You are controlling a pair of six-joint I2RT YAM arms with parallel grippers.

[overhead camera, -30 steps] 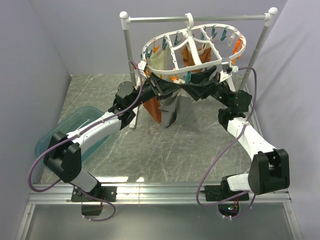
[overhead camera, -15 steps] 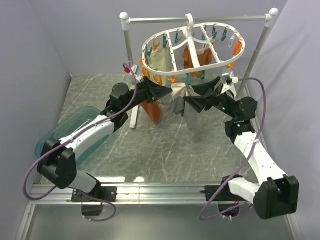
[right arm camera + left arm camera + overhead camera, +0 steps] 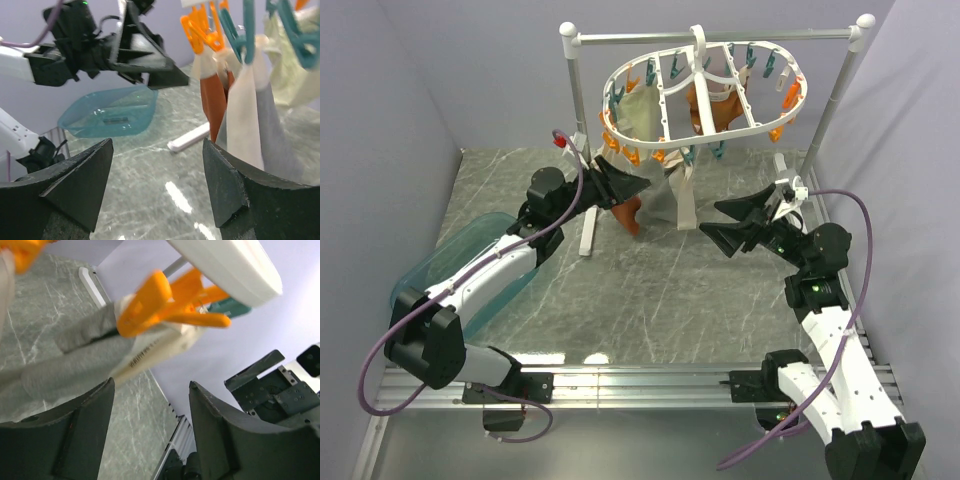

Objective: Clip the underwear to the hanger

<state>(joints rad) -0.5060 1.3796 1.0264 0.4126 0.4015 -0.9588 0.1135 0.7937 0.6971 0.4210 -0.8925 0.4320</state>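
Left gripper (image 3: pixel 632 185) and right gripper (image 3: pixel 712 220) gape empty, so a shallow bite from the orange plastic peg (image 3: pixel 165 302) could drop the cream-grey cloth underwear (image 3: pixel 685 195) off the white oval plastic hanger (image 3: pixel 745 127).

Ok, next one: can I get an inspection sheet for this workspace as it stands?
Surface: grey marbled tabletop, glare patches near the front.
Job's things: underwear hangs pegged under the hanger.
Clutter: rust-orange garment pegged beside it; teal tub at the left edge.
Grippers: left gripper and right gripper both open, fingers empty.
Cables: purple cable loops along each arm; no snag seen.
Surroundings: silver rail stand carries the hanger; lilac walls.
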